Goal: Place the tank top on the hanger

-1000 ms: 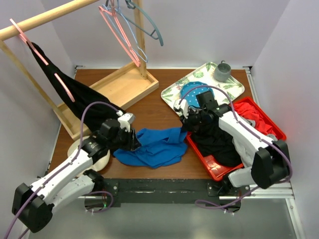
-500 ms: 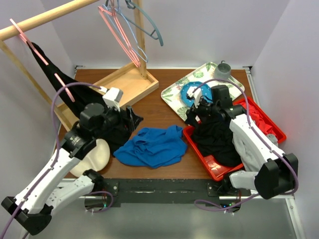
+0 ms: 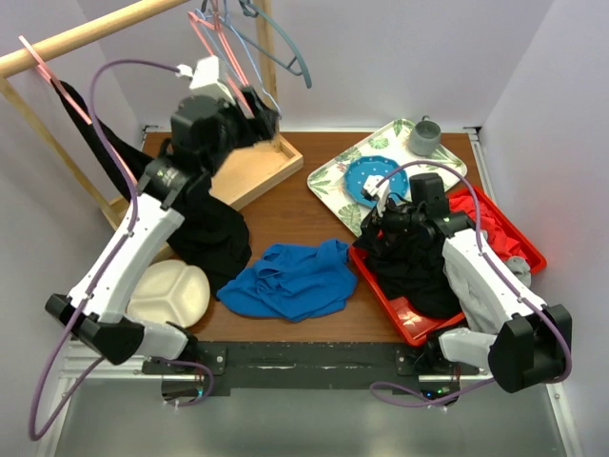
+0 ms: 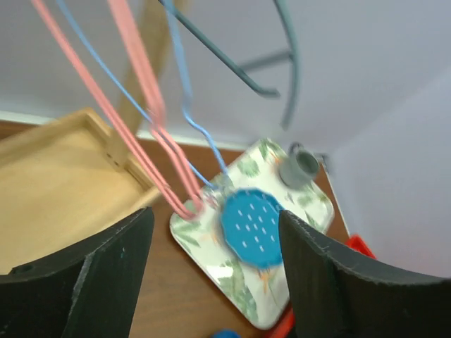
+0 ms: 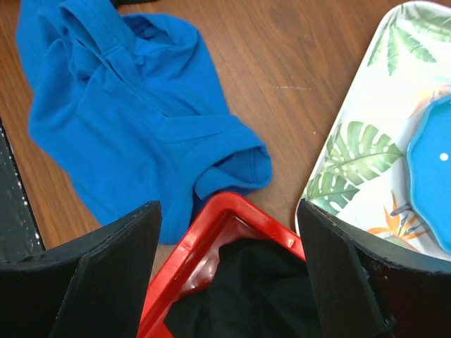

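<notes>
Royal-blue fabric tank top (image 3: 290, 281) laid crumpled, left gripper (image 4: 215, 239) held apart near thin pink wire hanger (image 4: 146, 77), right gripper (image 5: 227, 211) held apart.

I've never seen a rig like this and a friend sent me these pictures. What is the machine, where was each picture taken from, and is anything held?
These are two robot arms bolted at the near edge of a table, each ending in a two-finger pincer. The wide picture comes from a fixed camera above and behind them. The other two come from cameras on the wrists; the dark shapes at their lower corners are each pincer's own fingers. On the table lie a blue tank top, a red bin of clothes and a leafy tray with a blue plate. The left pincer is raised, open, by a hanging pink hanger. The right pincer hovers open over the bin's corner. Neither holds anything.
</notes>
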`<state>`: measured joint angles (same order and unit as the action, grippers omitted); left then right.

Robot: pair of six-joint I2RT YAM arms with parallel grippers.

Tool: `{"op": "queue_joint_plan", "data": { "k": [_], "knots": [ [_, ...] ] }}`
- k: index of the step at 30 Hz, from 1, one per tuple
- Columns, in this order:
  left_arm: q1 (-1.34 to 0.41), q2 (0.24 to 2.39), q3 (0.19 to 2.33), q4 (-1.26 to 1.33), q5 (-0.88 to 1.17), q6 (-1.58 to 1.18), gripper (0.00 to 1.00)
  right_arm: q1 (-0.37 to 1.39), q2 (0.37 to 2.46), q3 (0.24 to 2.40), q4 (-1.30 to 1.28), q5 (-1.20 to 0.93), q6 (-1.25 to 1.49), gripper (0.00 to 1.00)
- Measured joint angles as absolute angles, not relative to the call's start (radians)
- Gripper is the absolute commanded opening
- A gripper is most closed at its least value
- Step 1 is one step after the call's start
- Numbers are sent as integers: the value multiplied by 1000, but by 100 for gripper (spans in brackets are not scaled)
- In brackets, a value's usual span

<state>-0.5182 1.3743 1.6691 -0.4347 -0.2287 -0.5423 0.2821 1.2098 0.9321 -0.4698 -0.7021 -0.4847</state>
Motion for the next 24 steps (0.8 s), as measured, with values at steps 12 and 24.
{"op": "queue_joint_plan", "data": {
  "k": [12, 24],
  "knots": [
    [-250, 1514, 1808, -434, -54, -700, 42, 278, 1198, 931, -455, -728, -489, 82],
    [-250, 1611, 1860, -435, 12, -698, 39, 278, 1198, 931, -456, -730, -497, 82]
  ]
}}
